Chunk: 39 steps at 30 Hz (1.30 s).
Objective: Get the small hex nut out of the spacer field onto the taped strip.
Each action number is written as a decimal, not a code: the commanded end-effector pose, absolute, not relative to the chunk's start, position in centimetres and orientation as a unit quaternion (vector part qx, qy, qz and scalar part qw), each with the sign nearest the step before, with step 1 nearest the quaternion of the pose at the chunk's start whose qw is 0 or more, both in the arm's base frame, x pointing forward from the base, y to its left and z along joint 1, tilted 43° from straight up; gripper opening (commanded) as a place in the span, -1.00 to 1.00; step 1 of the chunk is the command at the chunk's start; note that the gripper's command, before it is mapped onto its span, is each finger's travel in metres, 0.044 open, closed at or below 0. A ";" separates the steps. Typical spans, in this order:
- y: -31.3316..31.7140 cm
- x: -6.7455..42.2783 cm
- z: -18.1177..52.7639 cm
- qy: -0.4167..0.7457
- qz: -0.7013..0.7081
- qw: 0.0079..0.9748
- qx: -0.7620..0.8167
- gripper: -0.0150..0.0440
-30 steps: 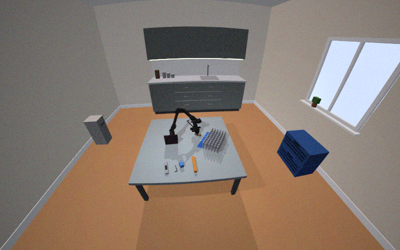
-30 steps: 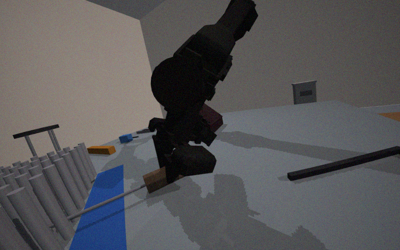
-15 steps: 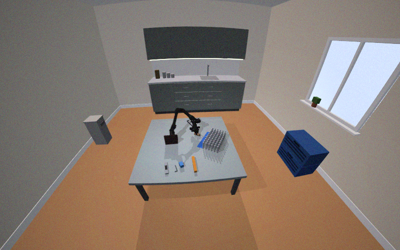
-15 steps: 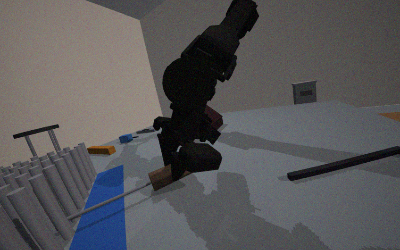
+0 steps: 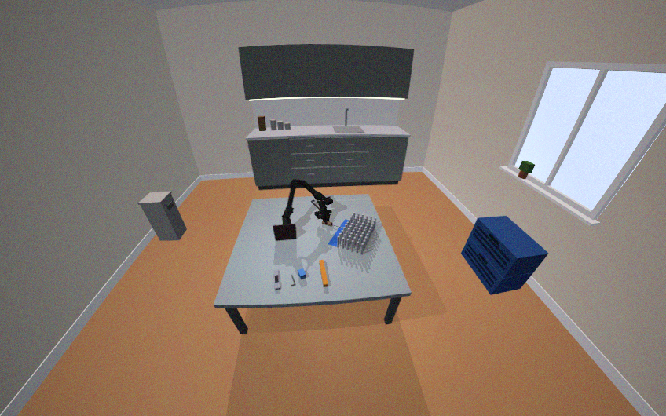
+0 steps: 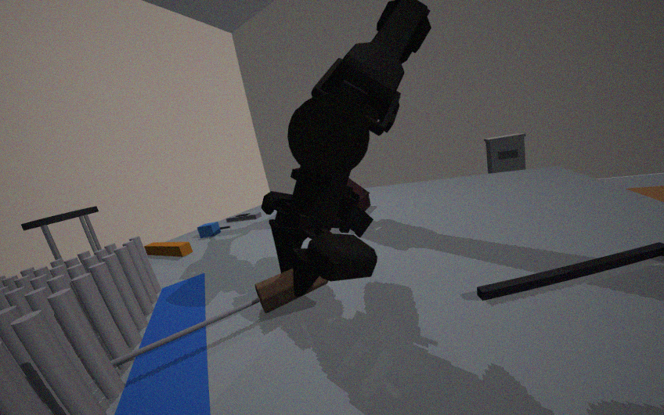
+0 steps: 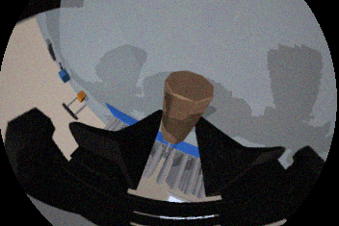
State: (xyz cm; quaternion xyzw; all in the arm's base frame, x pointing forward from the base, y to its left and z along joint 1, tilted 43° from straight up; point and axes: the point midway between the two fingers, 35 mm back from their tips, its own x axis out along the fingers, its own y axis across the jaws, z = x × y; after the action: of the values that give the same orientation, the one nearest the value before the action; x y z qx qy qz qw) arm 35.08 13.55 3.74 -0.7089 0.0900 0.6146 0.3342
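My gripper [image 5: 327,221] [image 6: 303,276] [image 7: 179,116] is shut on the brown wooden handle [image 6: 276,292] [image 7: 185,99] of a thin hook tool. It holds the tool low over the table, just in front of the blue taped strip [image 5: 336,234] [image 6: 169,371] [image 7: 187,148]. The tool's grey rod [image 6: 185,331] slants across the strip and its far end goes in among the front spacers. The grey standing spacers [image 5: 358,232] [image 6: 66,309] [image 7: 176,168] all stand upright in a dense field. I cannot see the hex nut in any view.
A black L-shaped bar [image 6: 582,268] lies on the table behind the arm. An orange block [image 5: 323,272] [image 6: 168,249], a blue cube [image 5: 301,273] [image 6: 208,229] and two small grey pieces [image 5: 276,279] lie near the table's front edge. The arm's base [image 5: 284,231] stands left of the strip.
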 end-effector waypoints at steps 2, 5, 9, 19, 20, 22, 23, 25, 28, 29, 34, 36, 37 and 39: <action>13.7 34.6 4.0 0.091 0.615 0.334 -0.709 -0.49; 13.8 34.4 4.1 0.091 0.615 0.334 -0.708 -0.49; 14.0 34.1 4.2 0.091 0.615 0.335 -0.708 -0.49; 14.3 33.5 4.4 0.091 0.615 0.335 -0.708 -0.49; 14.3 33.4 4.5 0.091 0.615 0.335 -0.708 -0.49; 14.4 33.3 4.5 0.091 0.615 0.335 -0.708 -0.49; 14.4 33.2 4.6 0.091 0.615 0.335 -0.708 -0.49; 14.5 33.1 4.6 0.091 0.615 0.335 -0.708 -0.49; 14.6 32.9 4.7 0.091 0.615 0.335 -0.708 -0.49; 14.6 32.8 4.7 0.091 0.615 0.335 -0.708 -0.49; 14.8 32.6 4.8 0.091 0.615 0.335 -0.708 -0.49; 14.7 32.6 4.9 0.091 0.615 0.335 -0.708 -0.49; 14.7 32.6 4.9 0.091 0.615 0.335 -0.708 -0.49; 14.6 32.6 5.0 0.091 0.615 0.335 -0.708 -0.49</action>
State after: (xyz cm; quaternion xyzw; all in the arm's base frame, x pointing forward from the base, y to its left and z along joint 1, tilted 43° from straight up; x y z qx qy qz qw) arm 32.66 14.72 4.77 -0.7079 0.0897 0.6160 0.3337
